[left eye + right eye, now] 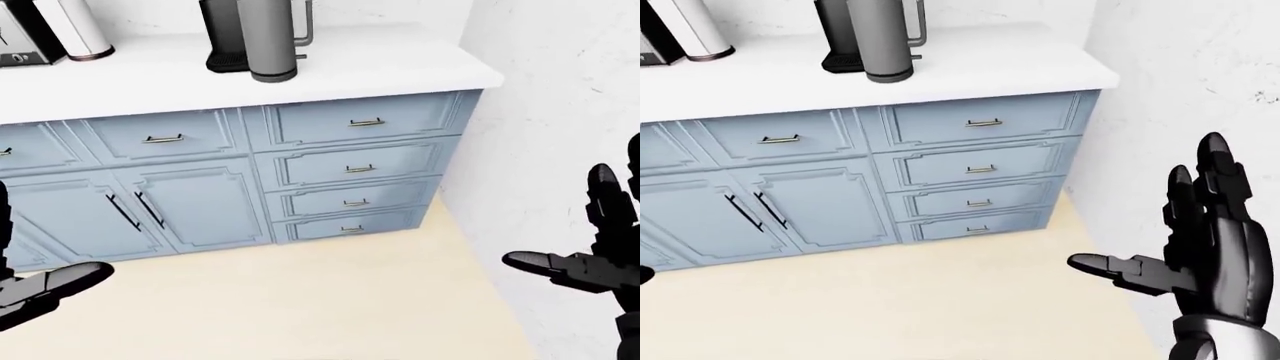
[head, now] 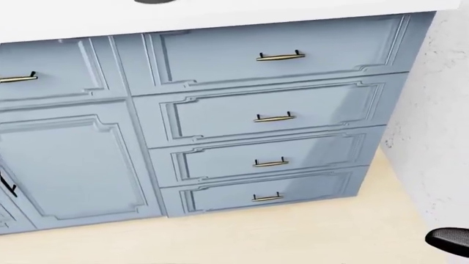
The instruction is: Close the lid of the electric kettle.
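The kettle (image 1: 268, 37) stands on the white counter (image 1: 380, 67) at the top of the left-eye view, its lid cut off by the frame, above blue drawers (image 2: 275, 115), while my right hand (image 1: 1205, 247) and left hand (image 1: 45, 289) hang low with fingers spread, holding nothing.

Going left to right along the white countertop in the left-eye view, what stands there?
Toaster → white cylinder → black appliance base → grey electric kettle; its top is cut off, so the lid does not show.
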Robot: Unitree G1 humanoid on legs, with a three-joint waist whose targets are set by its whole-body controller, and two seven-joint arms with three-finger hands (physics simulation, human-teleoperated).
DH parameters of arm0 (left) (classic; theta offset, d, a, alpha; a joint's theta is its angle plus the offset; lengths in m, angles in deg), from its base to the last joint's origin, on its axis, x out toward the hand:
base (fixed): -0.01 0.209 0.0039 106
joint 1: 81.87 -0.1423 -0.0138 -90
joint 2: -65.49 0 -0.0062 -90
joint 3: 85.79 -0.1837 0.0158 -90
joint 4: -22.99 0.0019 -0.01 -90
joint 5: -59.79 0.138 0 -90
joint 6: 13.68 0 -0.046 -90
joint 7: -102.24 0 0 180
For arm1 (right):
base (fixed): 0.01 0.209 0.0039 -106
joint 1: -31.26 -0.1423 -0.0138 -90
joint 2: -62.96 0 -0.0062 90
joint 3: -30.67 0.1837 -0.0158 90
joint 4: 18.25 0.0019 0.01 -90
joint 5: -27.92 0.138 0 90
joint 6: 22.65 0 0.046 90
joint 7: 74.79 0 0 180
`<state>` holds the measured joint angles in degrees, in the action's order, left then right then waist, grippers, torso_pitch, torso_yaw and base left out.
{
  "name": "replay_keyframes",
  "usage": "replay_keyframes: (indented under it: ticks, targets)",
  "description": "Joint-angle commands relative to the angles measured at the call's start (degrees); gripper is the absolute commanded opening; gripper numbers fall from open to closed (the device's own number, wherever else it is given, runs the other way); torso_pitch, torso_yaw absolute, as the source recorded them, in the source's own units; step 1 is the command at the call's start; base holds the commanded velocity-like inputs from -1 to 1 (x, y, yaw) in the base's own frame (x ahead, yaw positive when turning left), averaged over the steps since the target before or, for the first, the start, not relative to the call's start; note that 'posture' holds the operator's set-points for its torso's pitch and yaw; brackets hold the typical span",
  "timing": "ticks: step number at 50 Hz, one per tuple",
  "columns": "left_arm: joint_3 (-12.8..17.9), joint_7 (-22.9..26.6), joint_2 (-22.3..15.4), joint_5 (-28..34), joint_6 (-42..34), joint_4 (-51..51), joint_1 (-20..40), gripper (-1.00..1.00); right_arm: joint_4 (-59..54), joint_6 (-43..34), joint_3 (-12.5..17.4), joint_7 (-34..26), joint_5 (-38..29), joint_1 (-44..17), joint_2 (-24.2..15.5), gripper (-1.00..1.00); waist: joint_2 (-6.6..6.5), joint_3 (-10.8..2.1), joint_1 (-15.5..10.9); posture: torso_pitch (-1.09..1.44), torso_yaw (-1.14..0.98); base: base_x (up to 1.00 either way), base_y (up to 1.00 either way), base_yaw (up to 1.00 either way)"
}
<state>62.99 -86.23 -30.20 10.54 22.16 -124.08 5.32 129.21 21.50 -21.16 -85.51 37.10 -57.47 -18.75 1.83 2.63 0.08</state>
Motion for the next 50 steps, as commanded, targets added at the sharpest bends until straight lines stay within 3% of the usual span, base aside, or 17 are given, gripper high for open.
replay_keyframes:
  ticks: [1,3,7,10,13,14,17,24,27,28,30,35,37,39,40,42,50]
  targets:
    - [0.2,0.3,-0.6,0.0,1.6,-1.1,0.5,1.0,1.1,1.1,0.5,0.2,-0.1,-0.4,-0.5,1.0,0.72,-0.66,0.1,0.0,0.0,0.0,0.2,0.0]
    - [0.3,0.2,-0.6,-0.1,1.5,-1.3,0.5,1.0,1.1,1.0,0.6,0.2,0.0,-0.5,-0.5,1.0,-0.61,-0.58,0.7,0.0,0.0,0.0,0.2,0.0]
    - [0.3,0.4,-0.5,0.1,1.7,-1.2,0.4,1.0,1.4,0.8,0.5,0.2,-0.1,-0.4,-0.5,1.0,-0.14,-0.98,0.2,0.0,0.0,0.0,0.2,0.0]
    - [0.2,0.5,-0.4,0.2,1.6,-1.4,0.3,1.0,1.5,0.7,0.4,0.2,-0.1,-0.5,-0.5,1.0,-1.76,-0.23,0.2,0.0,0.0,0.0,0.2,0.0]
    - [0.3,0.5,-0.4,0.1,1.6,-1.3,0.4,1.0,1.6,0.5,0.4,0.2,-0.1,-0.6,-0.6,1.0,-5.1,-0.47,0.4,0.0,0.0,0.0,0.2,0.0]
    - [0.3,0.5,-0.5,0.1,1.6,-1.3,0.4,1.0,1.6,0.4,0.3,0.3,-0.1,-0.6,-0.6,1.0,-7.59,-1.28,0.4,0.0,0.0,0.0,0.2,0.0]
    - [0.0,0.8,-0.4,0.6,1.8,-1.0,0.4,1.0,1.5,0.5,0.3,0.2,-0.2,-0.6,-0.5,1.0,-6.1,-0.04,0.0,0.0,0.0,0.0,0.19,0.0]
    - [0.2,0.5,-0.5,0.3,1.5,-1.1,0.6,1.0,1.3,0.7,0.0,0.3,-0.4,-0.6,-0.5,1.0,-1.87,-0.23,0.1,0.0,0.0,0.0,0.2,0.0]
    - [0.3,0.3,-0.6,0.0,1.4,-1.3,0.6,1.0,0.2,2.1,-0.6,0.2,-1.0,-0.2,-0.2,1.0,2.12,-1.19,0.2,0.0,0.0,0.0,0.2,0.0]
    - [0.5,0.2,-0.7,-0.3,1.2,-1.4,0.6,1.0,0.3,2.1,-0.4,0.2,-0.9,-0.2,-0.2,1.0,-0.66,-0.45,0.8,0.0,0.0,0.0,0.2,0.0]
    - [0.4,0.2,-0.6,-0.2,1.4,-1.4,0.5,1.0,-0.2,2.7,-0.6,0.2,-1.2,-0.1,-0.1,1.0,0.51,-0.83,0.4,0.0,0.0,0.0,0.2,0.0]
    - [0.2,0.5,-0.4,0.1,1.7,-1.4,0.3,1.0,0.9,1.5,-0.2,0.3,-0.8,-0.2,-0.2,1.0,-1.58,-0.25,0.2,0.0,0.0,0.0,0.2,0.0]
    - [0.0,0.9,-0.2,0.5,2.0,-1.1,0.2,1.0,0.9,1.5,-0.1,0.2,-0.8,-0.2,-0.2,1.0,-3.38,-0.13,0.3,0.0,0.0,0.0,0.2,0.0]
    - [0.0,0.8,-0.3,0.5,1.9,-1.1,0.4,1.0,1.2,1.2,-0.2,0.3,-0.8,-0.3,-0.2,1.0,-6.98,-1.02,0.4,0.0,0.0,0.0,0.2,0.0]
    - [-0.3,1.0,-0.1,1.1,2.1,-1.0,0.3,1.0,1.0,1.4,-0.2,0.2,-0.9,-0.3,-0.2,1.0,-7.3,-1.61,0.7,0.0,0.0,0.0,0.2,0.0]
    - [-0.3,0.9,-0.1,0.9,1.8,-1.2,0.5,1.0,0.5,1.8,-0.1,0.1,-0.9,-0.2,-0.1,1.0,-6.25,0.04,0.2,0.0,0.0,0.0,0.2,0.0]
    - [-0.1,1.2,0.1,1.1,1.6,-1.3,0.4,1.0,0.8,1.6,-0.3,0.2,-1.0,-0.2,-0.2,1.0,-1.13,-0.23,0.2,0.0,0.0,0.0,0.2,0.0]
